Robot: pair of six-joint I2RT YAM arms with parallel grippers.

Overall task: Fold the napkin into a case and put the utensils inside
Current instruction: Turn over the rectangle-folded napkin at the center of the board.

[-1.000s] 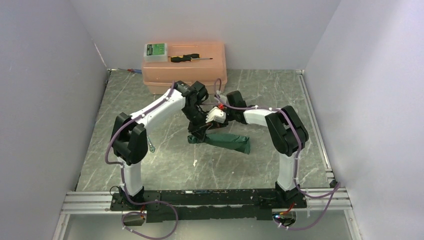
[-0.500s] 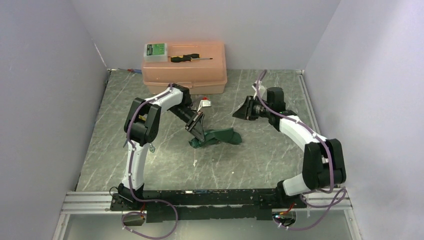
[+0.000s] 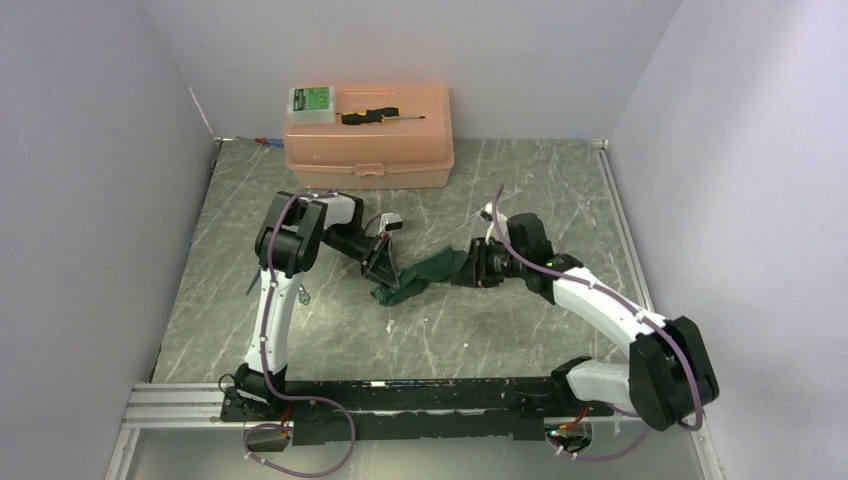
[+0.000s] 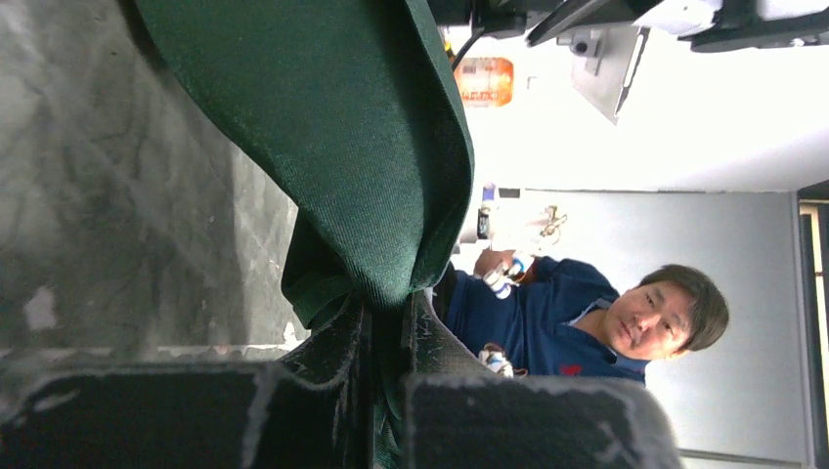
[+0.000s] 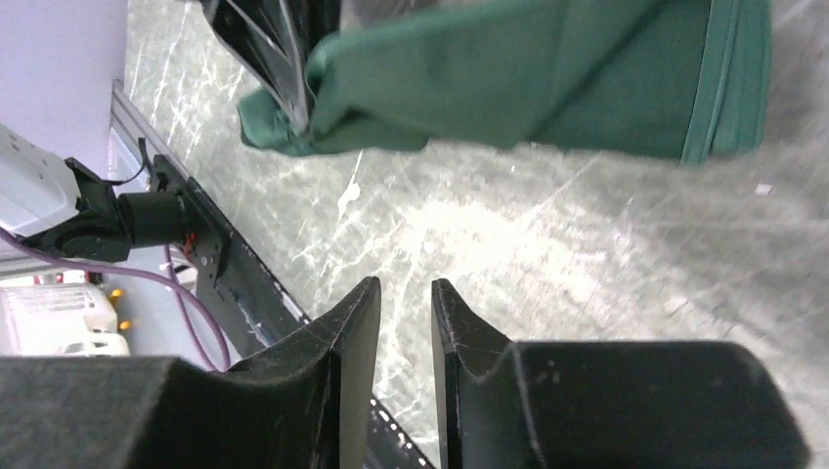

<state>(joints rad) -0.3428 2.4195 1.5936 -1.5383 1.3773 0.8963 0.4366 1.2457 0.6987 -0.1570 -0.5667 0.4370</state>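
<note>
The napkin [image 3: 424, 277] lies bunched into a long, rumpled strip about the middle of the surface [image 3: 520, 180], running from its lower left end up toward the right. The left tool [image 3: 384, 272] is closed on that left end. In the left wrist view the green cloth [image 4: 332, 147] is drawn down into a tight pinch between the two black fingers [image 4: 332, 357], with a fold hanging over them. The right tool [image 3: 466, 272] sits low at the other end of the strip, pointing toward the left arm. In its own view its fingers [image 5: 354, 322] stand almost together with only a slim gap and nothing in it, and the hemmed end of the napkin [image 5: 547, 78] lies ahead of the tips, apart from them. At the far edge, left of middle, stands a pink box [image 3: 368, 150]. On its lid rest a green-labelled case [image 3: 311, 102] and a screwdriver [image 3: 378, 116].
</note>
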